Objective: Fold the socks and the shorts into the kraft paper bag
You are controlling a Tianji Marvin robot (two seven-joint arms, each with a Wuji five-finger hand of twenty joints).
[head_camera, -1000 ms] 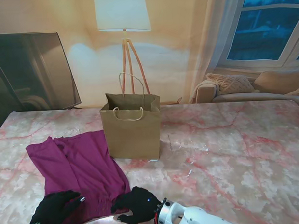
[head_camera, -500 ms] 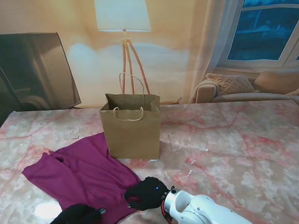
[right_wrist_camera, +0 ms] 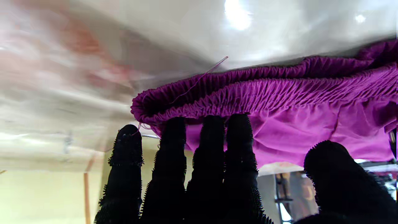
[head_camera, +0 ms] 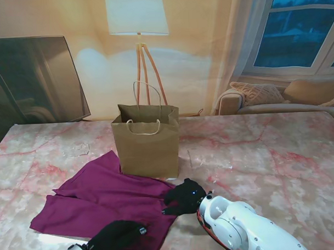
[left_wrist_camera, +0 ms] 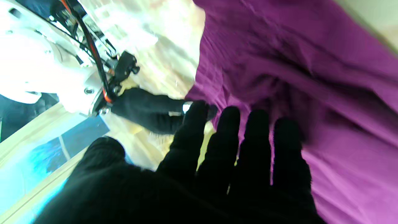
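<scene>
1. Stand view: purple shorts [head_camera: 103,198] lie on table [head_camera: 267,154], in front-left of kraft bag [head_camera: 147,142]. No writing on bag. Right hand [head_camera: 184,196] at waistband edge; left hand [head_camera: 116,237] on near hem.
2. Left wrist: fingers [left_wrist_camera: 230,140] straight, flat over shorts; grip can't tell.
3. Right wrist: fingers [right_wrist_camera: 205,149] under elastic waistband [right_wrist_camera: 264,93], thumb apart; grip can't tell.

I am looking past my right hand [head_camera: 184,197] into a warm, lamplit room. The pink-veined marble table [head_camera: 277,148] is stretching away from the hand to a beige wall [head_camera: 192,64]. Far beyond the hand and slightly left of it, a floor lamp [head_camera: 137,16] on wooden tripod legs is glowing and throwing a pale patch on that wall. Well to the hand's left, a dark screen [head_camera: 34,80] is leaning against the wall. Far off to the hand's right, a window [head_camera: 301,27] is showing dusky blue behind a sheer curtain [head_camera: 235,46], and a cushioned sofa [head_camera: 276,96] is sitting under it.
</scene>
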